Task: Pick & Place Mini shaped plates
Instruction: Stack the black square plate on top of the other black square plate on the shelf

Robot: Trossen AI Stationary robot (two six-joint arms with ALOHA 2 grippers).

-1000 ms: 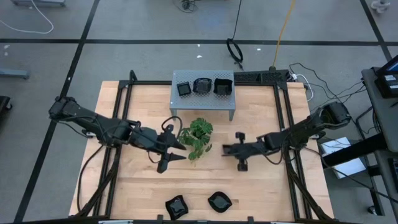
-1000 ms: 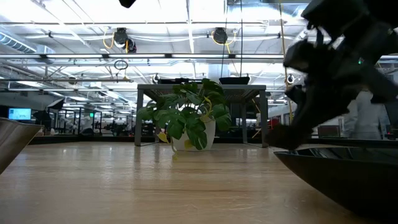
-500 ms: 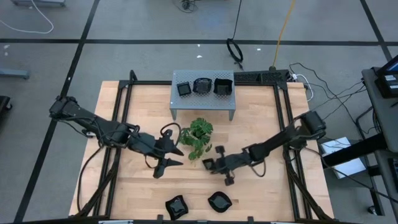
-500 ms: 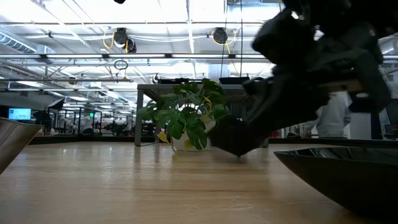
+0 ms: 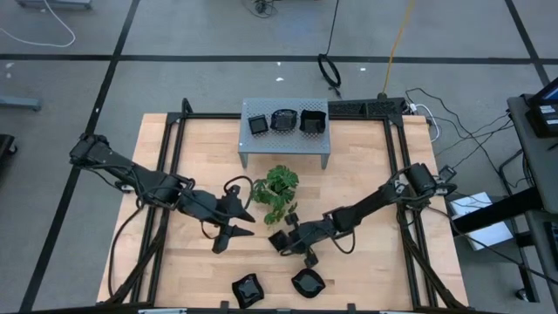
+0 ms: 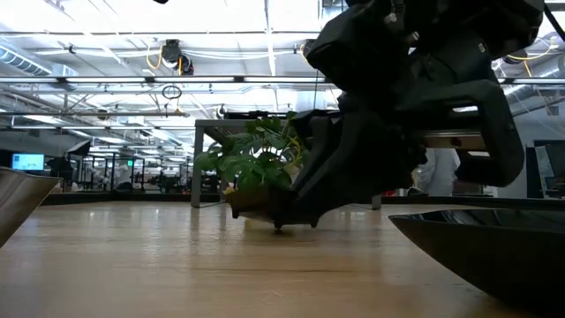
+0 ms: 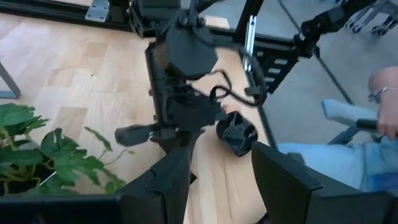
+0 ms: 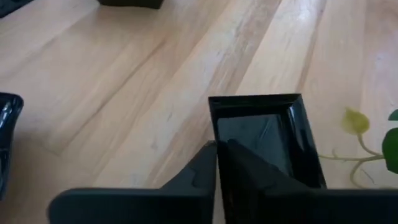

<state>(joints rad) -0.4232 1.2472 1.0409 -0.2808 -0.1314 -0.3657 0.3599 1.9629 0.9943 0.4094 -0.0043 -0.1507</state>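
Observation:
My right gripper (image 5: 283, 241) (image 8: 249, 163) is shut on a square glossy black mini plate (image 8: 258, 130), low over the wood near the green plant (image 5: 276, 190). Two more plates lie by the table's near edge: a wavy one (image 5: 247, 290) and a round one (image 5: 307, 282). Three others sit on the grey perforated shelf (image 5: 286, 139). My left gripper (image 5: 235, 228) (image 7: 217, 180) is open and hovers left of the plant, touching nothing. My right gripper holds the square plate by the rim nearest the wrist (image 8: 224, 149), and the plate sticks out forward past the fingers (image 8: 208, 167). It comes from the table's right, slanting down. The plate is tilted and low over the table (image 6: 265, 210); whether it touches the wood, I cannot tell.
The potted plant stands mid-table between both grippers, with the shelf behind it toward the far edge. The left wrist view shows the right arm (image 7: 183, 106), the round plate (image 7: 236, 134) and a seated person's leg and hand (image 7: 373, 106) beyond the table's right side.
My right gripper has swept from the table's right-middle toward the left and near edge, past the plant, and has stayed low over the wood. My left gripper has drifted slightly toward the near edge and stays open.

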